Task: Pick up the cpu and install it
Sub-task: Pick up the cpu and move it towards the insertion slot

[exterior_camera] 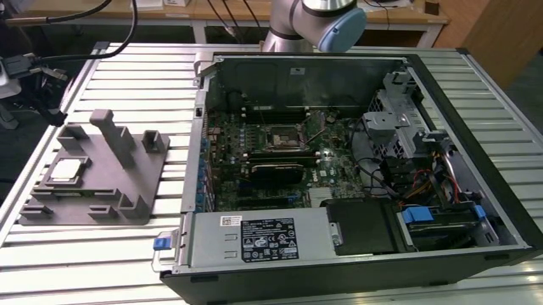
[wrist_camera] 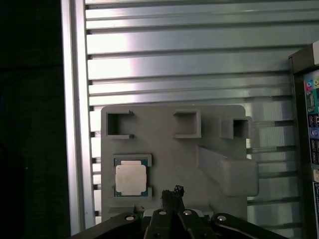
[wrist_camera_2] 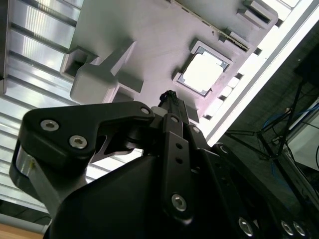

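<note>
The cpu [exterior_camera: 68, 169] is a small silvery square chip lying flat in a recess of the grey plastic tray [exterior_camera: 127, 181], at the exterior view's left. Both wrist views look down on it: cpu [wrist_camera: 130, 179] in its recess on the tray [wrist_camera: 174, 149], and cpu [wrist_camera_2: 203, 73] on the tray [wrist_camera_2: 149, 35]. My gripper [wrist_camera: 172, 191] hovers well above the tray, off to one side of the chip. Its black fingertips [wrist_camera_2: 168, 95] are pressed together with nothing between them. The motherboard socket [exterior_camera: 283, 138] sits inside the open computer case [exterior_camera: 357, 267].
The tray carries a tall upright post [exterior_camera: 109, 130] and several smaller blocks close to the chip. The case stands on a slatted metal table [exterior_camera: 102, 254], with cables and drive bays [exterior_camera: 407, 140] inside it. The arm's base [exterior_camera: 314, 22] is behind the case.
</note>
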Robot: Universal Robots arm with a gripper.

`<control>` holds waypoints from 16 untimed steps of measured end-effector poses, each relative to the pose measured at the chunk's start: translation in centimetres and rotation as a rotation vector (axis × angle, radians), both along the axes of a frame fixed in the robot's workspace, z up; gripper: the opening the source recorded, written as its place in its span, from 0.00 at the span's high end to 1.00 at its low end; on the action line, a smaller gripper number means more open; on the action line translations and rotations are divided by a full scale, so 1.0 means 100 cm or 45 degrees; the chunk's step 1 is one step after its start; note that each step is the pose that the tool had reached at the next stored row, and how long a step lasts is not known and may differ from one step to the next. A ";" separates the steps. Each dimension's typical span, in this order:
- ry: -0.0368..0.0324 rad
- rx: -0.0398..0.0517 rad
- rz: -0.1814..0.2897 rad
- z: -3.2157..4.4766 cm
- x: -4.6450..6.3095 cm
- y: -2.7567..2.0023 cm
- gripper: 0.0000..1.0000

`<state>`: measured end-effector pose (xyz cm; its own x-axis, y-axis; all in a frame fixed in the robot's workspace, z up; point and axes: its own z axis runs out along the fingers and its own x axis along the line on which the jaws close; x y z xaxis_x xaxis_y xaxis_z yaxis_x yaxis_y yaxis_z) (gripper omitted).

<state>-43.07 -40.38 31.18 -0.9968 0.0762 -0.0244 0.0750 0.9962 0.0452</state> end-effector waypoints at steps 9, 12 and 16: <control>0.0001 0.000 0.000 -0.0143 -0.001 -0.0034 0.89; 0.0000 0.000 0.000 -0.0191 -0.002 -0.0045 0.89; 0.0002 0.000 0.000 -0.0252 -0.003 -0.0061 0.89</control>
<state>-43.40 -40.99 28.66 -0.9968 0.0762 -0.0242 0.0751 0.9962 0.0451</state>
